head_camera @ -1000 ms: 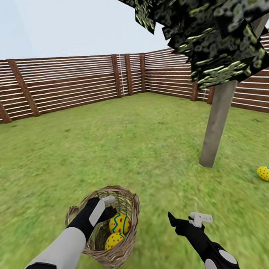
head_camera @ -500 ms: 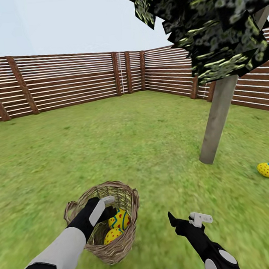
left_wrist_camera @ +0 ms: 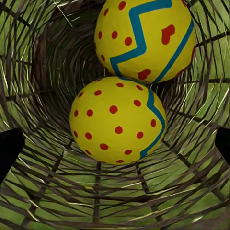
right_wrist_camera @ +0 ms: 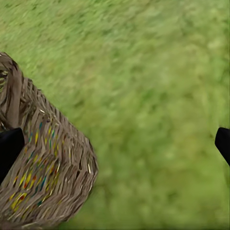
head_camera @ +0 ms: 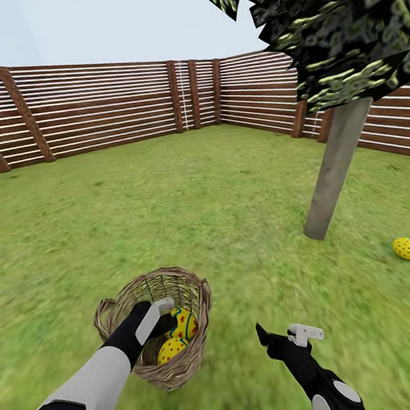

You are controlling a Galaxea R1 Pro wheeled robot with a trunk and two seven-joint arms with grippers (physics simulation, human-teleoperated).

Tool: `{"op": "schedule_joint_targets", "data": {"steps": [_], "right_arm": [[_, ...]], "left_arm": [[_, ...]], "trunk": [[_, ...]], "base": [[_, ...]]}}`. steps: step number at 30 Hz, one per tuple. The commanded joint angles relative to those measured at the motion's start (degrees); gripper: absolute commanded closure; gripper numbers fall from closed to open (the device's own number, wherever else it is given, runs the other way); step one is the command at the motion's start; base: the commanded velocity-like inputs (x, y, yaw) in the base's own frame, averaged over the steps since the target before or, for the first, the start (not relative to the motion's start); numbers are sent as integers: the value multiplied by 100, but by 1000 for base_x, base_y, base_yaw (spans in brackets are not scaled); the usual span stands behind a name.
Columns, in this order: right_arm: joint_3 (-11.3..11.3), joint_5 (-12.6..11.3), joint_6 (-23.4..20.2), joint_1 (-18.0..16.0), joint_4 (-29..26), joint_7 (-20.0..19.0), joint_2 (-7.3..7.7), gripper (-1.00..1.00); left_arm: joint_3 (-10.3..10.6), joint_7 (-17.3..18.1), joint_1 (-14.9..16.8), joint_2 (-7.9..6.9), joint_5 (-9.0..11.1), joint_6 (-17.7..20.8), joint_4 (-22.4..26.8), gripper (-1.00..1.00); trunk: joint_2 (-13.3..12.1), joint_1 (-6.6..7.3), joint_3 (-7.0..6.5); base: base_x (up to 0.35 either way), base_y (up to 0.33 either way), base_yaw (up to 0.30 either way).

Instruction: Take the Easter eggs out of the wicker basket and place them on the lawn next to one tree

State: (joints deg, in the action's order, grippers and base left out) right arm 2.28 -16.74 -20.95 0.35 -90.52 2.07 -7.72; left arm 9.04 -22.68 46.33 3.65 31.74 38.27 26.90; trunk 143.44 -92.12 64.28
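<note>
Left gripper (head_camera: 166,316) (jaws spread) inside wicker basket (head_camera: 194,356).

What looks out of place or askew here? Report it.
The wicker basket sits upright on the lawn, with two Easter eggs inside. A third egg lies alone on the grass right of the tree. Nothing looks damaged.

head high over lawn (head_camera: 167,202), wrists near basket (head_camera: 183,364)
</note>
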Motion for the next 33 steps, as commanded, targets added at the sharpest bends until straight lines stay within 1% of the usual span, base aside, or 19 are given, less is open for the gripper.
{"op": "schedule_joint_targets", "data": {"steps": [1, 9, 23, 33], "right_arm": [[1, -49, -23, 0, -10, 22, -1, -100], [1, -49, -23, -1, -10, 22, -1, -100], [3, -48, -20, -4, -10, 22, -1, -100], [4, -49, -21, -7, -7, 22, -1, -100]], "left_arm": [[36, -48, 1, -5, 60, 5, 11, -100], [35, 118, -1, -5, 60, -27, 14, -100], [36, 154, -1, -5, 60, -134, 17, -100], [31, 153, -16, -5, 64, -131, 134, -100]], "trunk": [[4, -1, 27], [14, -22, 204], [33, -58, 514], [33, -58, 514]], "base": [[0, 0, 0], [0, 0, 0], [0, 0, 0], [0, 0, 0]]}}
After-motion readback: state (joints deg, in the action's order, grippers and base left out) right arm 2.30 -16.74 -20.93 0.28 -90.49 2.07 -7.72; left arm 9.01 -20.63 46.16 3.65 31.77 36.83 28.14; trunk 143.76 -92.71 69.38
